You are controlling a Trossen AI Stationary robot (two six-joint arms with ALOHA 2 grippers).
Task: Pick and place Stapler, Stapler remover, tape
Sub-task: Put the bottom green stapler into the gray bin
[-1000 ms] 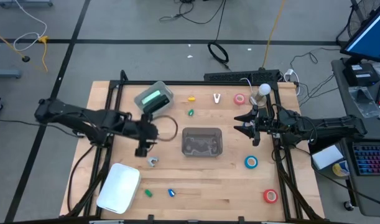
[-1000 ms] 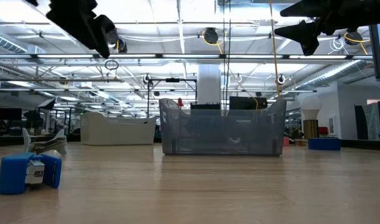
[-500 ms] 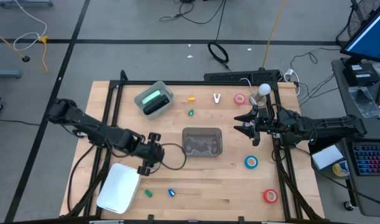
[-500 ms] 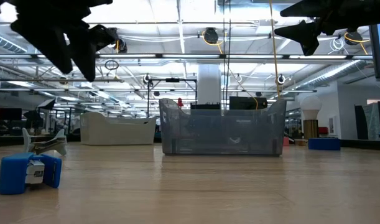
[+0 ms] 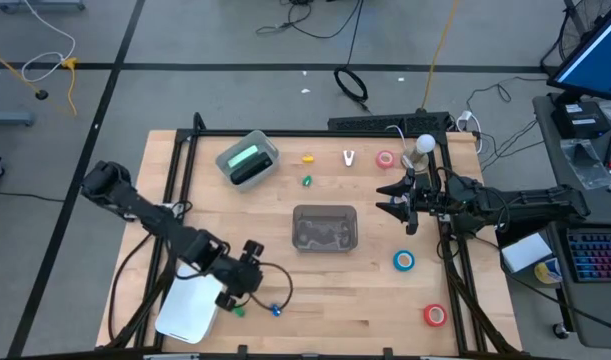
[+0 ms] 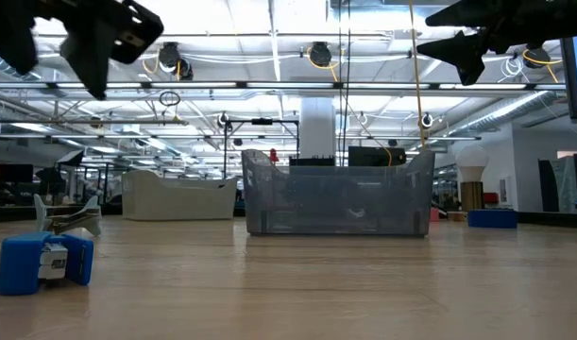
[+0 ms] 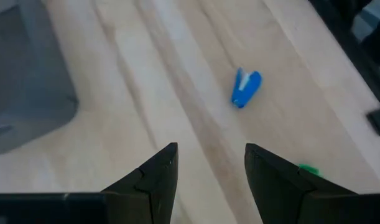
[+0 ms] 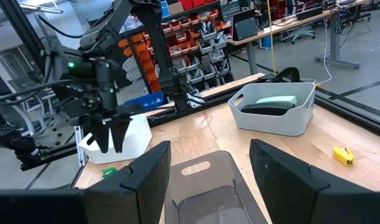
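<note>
The mint-green stapler lies in a white tray at the far left of the table; it also shows in the right wrist view. Tape rolls lie flat on the right side: red, blue, red. My left gripper hangs open above the near part of the table, fingers pointing down, with a small blue piece ahead of it. My right gripper is open and raised, to the right of the grey bin.
A white bin lies at the near left, under my left arm. Small blue and green pieces lie near the near edge. A yellow piece, a green one and a white V-shaped thing lie at the far side.
My left gripper has moved from beside the grey bin's left side toward the table's near edge and slightly right, ending above the white bin's right edge near the green and blue pieces. It stays open and raised. Nothing on the table has moved.
</note>
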